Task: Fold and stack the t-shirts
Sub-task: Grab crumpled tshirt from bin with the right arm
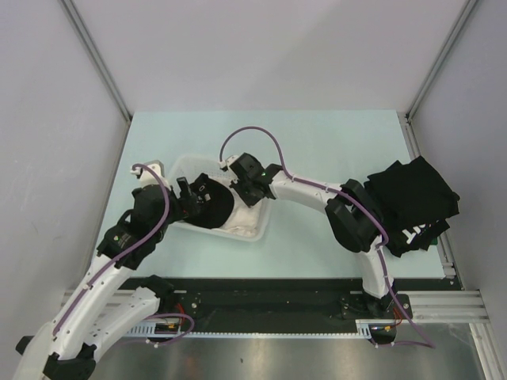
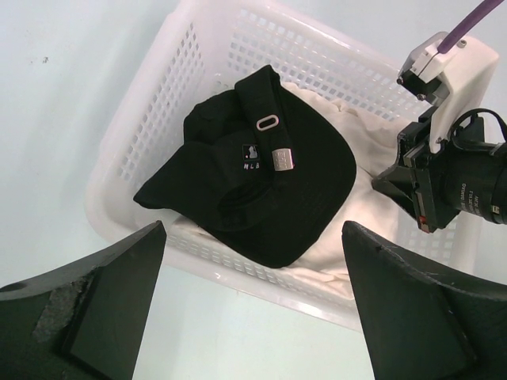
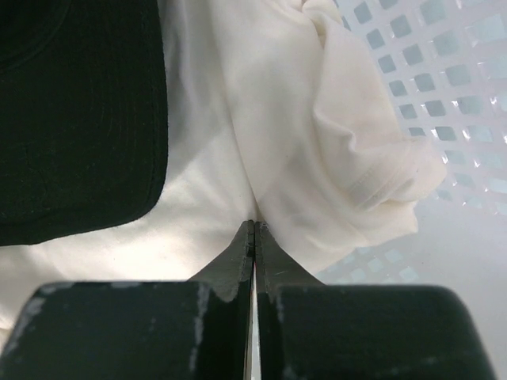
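A cream-white t-shirt [image 1: 240, 225] lies crumpled in the white mesh basket [image 1: 184, 163]. It also shows in the left wrist view [image 2: 360, 134] and the right wrist view [image 3: 317, 150]. A black cap [image 2: 253, 182] lies on top of it. My right gripper [image 3: 254, 226] is down in the basket, shut, its tips pinching a crease of the cream t-shirt beside the cap [image 3: 71, 119]. My left gripper [image 2: 253, 237] is open and empty, hovering high over the basket's left rim. A pile of black t-shirts [image 1: 412, 198], one with white print, lies at the table's right edge.
The basket [image 2: 158, 87] stands left of centre on the pale green table [image 1: 317, 134]. The right arm [image 1: 348, 214] stretches from the black pile across to the basket. Grey walls enclose the table on three sides.
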Tool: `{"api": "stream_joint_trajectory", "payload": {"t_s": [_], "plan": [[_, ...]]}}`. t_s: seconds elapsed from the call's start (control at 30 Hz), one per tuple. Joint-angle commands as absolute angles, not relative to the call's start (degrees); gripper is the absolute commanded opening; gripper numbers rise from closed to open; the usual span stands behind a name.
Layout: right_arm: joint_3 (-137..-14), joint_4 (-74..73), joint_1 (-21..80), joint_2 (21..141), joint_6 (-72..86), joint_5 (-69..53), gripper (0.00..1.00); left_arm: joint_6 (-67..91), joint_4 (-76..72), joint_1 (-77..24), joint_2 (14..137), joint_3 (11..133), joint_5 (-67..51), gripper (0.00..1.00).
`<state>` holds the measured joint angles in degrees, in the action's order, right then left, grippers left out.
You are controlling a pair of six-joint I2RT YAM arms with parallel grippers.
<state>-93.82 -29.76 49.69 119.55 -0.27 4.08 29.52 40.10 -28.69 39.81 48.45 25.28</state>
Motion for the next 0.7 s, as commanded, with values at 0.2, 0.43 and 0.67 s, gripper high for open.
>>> {"api": "stream_joint_trajectory", "payload": {"t_s": [0.2, 0.43, 0.67], "plan": [[-101.0, -33.5, 48.5, 115.4, -0.3, 6.4, 0.00, 28.7, 40.2, -28.3, 38.4, 48.0, 26.1, 0.98], [-113.7, -37.9, 47.3, 114.7, -0.9, 8.2, 0.00, 29.5, 39.3, -28.3, 38.3, 46.9, 25.8, 0.98], [-122.4, -44.2, 44.3, 118.4, -0.5, 4.9, 0.00, 29.6, 38.4, -28.3, 39.2, 46.8, 25.2, 0.98]]}}
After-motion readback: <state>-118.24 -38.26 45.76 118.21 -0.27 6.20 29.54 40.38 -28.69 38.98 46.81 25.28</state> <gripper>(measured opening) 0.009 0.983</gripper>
